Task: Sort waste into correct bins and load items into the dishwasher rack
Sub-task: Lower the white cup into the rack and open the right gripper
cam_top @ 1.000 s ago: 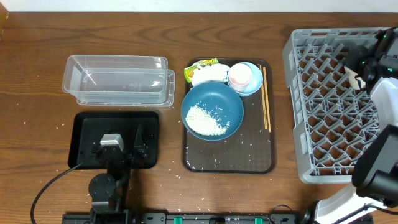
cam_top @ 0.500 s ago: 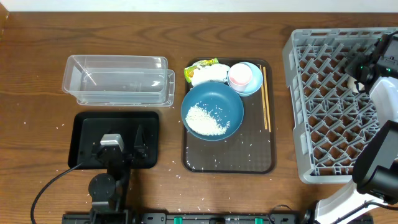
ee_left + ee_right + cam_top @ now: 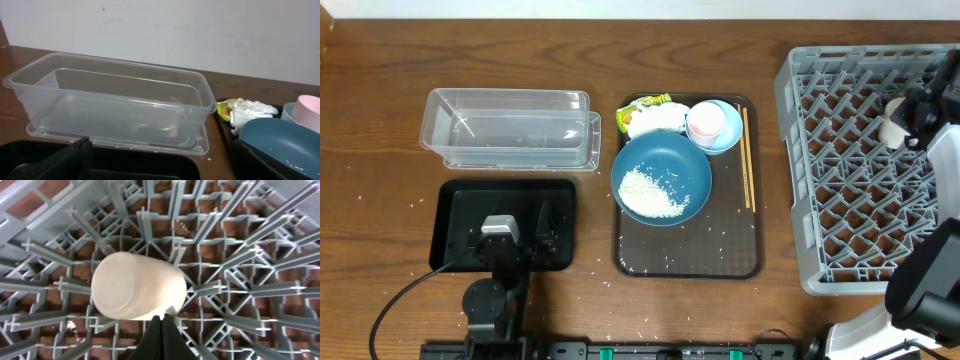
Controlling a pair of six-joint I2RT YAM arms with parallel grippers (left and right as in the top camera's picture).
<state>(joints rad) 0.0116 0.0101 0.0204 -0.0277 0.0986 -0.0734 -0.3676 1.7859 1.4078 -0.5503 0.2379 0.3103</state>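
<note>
We are holding our right gripper [image 3: 161, 325], shut and empty, beside the lower edge of the small white cup [image 3: 135, 285], which is lying tilted over the grey dishwasher rack's [image 3: 240, 292] lattice at centre frame.

The right gripper [image 3: 161, 329] has moved a little to the right over the grey rack [image 3: 840, 170]. More of the small white cup [image 3: 893, 122] shows now than before.

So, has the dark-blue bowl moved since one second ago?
No. The dark-blue bowl sits in the same place on the brown tray, equally near the chopsticks.
</note>
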